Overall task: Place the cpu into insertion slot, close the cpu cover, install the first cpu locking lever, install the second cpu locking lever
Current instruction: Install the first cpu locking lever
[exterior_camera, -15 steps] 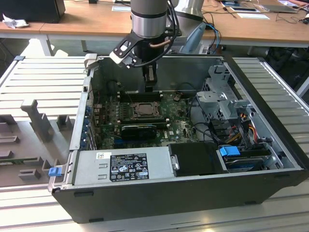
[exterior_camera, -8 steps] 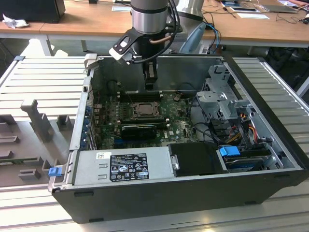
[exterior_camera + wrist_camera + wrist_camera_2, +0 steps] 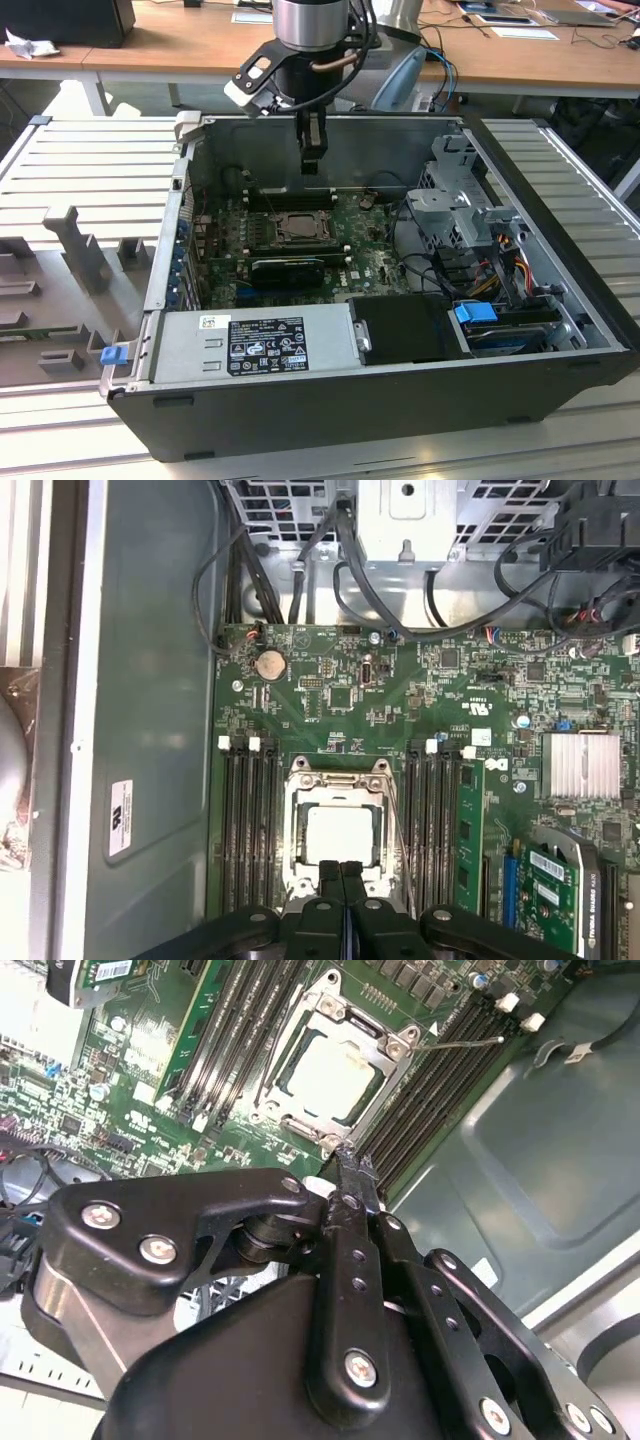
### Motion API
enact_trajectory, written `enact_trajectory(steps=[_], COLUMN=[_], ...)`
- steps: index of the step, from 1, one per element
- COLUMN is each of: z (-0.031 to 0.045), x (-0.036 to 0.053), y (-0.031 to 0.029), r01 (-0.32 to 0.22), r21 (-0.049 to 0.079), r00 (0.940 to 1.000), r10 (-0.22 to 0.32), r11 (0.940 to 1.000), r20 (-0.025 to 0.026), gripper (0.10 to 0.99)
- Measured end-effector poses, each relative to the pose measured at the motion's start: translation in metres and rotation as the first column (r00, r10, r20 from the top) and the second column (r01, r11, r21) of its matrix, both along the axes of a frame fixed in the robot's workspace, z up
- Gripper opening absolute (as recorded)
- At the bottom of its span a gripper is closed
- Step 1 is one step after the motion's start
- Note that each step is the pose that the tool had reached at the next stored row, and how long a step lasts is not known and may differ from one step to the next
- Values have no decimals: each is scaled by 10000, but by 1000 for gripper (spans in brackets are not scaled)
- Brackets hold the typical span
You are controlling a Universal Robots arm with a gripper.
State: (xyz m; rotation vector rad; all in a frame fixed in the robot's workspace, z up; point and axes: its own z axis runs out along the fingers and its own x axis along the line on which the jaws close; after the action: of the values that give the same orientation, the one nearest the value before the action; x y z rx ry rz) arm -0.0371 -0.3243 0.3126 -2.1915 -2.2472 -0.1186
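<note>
- One cpu (image 3: 340, 832) is counted: a flat square chip with a dull silvery top. It is seated in the socket on the green motherboard (image 3: 400, 695).
- One cpu cover (image 3: 340, 788) is counted: a thin silver-grey metal frame. It is laid flat around the cpu, whose top is exposed through the square opening.
- One thin wire lever (image 3: 460, 1043) is seen projecting sideways from a socket corner in the second wrist view.
- One gripper (image 3: 312, 165) is pointed straight down from the arm into the open computer case (image 3: 400, 140), above the socket.
- Two black fingers (image 3: 326, 875) are pressed together with nothing between them. The tips are positioned over the socket's edge, and no contact is made.
- Rows of black memory slots (image 3: 245, 820) are arranged on both sides of the socket.
</note>
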Motion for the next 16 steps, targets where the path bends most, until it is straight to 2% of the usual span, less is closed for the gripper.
enact_trajectory(steps=[3,11,14,16], z=[12,11,10,8], x=[0,0,0,0], y=[0,0,0,0], r01=[-60,-1116,-1483,-1885], r21=[0,-33,-33,-33], r00=[10000,9938,9889,9821], r10=[60,1116,1483,1885], r11=[10000,9937,9889,9821], r20=[1,-1,-1,-1], gripper=[106,106,106,106])
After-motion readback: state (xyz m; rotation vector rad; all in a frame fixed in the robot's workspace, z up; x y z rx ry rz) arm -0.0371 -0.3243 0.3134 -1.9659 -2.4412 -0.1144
